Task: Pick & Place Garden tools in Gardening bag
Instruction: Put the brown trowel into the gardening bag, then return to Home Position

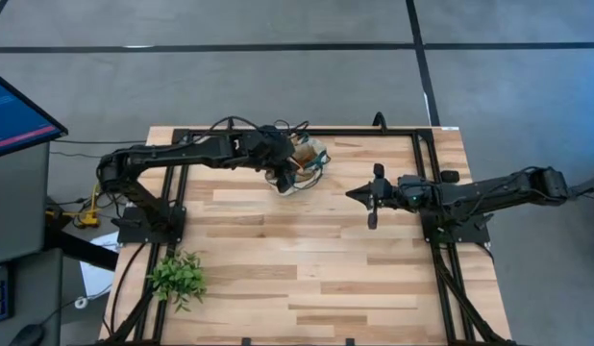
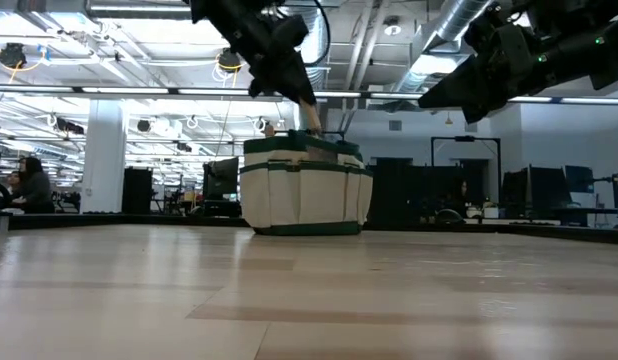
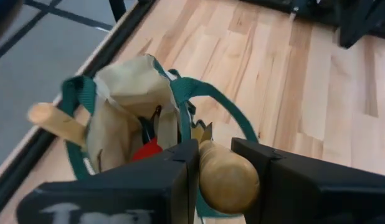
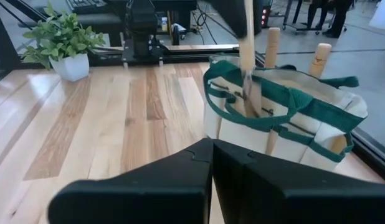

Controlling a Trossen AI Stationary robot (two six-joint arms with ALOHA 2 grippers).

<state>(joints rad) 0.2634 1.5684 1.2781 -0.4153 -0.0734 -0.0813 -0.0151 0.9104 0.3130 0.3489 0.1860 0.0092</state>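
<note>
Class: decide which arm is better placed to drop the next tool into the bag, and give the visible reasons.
Left. Its pincer is shut on a wooden tool handle directly above the bag. The right pincer hangs over bare table, apart from the bag, shut and empty.

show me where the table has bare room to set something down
Bare wood runs across the near half, between the potted plant and the right arm's base. The middle strip left of the right gripper is also free. The far edge is crowded: the gardening bag sits there with the left gripper lowering a wooden-handled tool in.
</note>
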